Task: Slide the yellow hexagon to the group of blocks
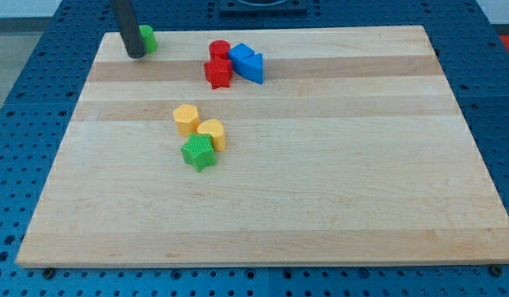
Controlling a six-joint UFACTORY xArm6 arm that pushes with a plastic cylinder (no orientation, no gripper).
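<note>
Your arm has no gripper, so there is nothing to open or shut; it only has a dark rod, and my tip [135, 54] is its bottom end. Right now my tip sits near the view's top left corner of the worktop [320, 206], touching or just beside a small green block [147, 37] whose shape you cannot make out because the rod hides part of it.

The yellow hexagon [186, 119] lies near the middle of the worktop, a bit to the view's left. A second yellow block [212, 133] touches it on the lower right, and a green star-like block [199, 153] sits just below that one.

The group looks like the four blocks up near the view's top: a red cylinder [219, 49], a red star-like block [218, 73], a blue block [242, 59] and a blue triangle-like block [256, 60], all packed close.

To do this well, first bring my tip down the view's left side, well clear of the blocks. Put it just below and left of the yellow hexagon. Then push up and a little right, toward the red star-like block. Go slowly and keep the push through the hexagon's middle, or it may spin and slip off. Take care not to drag the other yellow block along.
</note>
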